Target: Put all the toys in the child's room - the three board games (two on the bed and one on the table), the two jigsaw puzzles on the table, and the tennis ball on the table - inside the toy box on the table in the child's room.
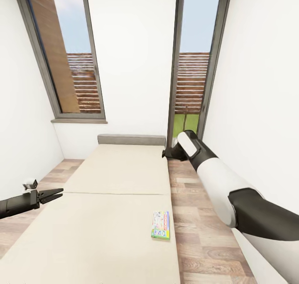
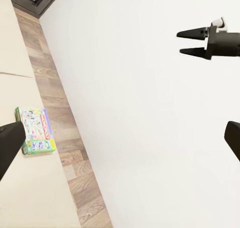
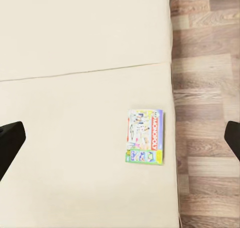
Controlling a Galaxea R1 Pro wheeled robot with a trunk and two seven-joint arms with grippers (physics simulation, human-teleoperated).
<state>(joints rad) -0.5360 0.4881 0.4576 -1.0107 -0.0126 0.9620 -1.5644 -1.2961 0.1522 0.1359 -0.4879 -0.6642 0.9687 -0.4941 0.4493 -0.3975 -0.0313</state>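
While the child's room (image 1: 137, 67) stretches toward two tall windows, the bed (image 1: 104, 192) fills its floor, the green-edged Monopoly board game (image 1: 160, 225) lying flat near its right edge. The left gripper (image 1: 56, 193) (empty) hovers spread over the bed's left side; the right gripper (image 3: 120, 143) is spread high above the game.

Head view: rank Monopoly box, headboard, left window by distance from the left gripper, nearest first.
From the left gripper, over the bed's left edge:
1. Monopoly board game, flat on the mattress near its right edge.
2. Headboard, at the bed's far end.
3. Left window, in the back wall, above and behind the headboard.
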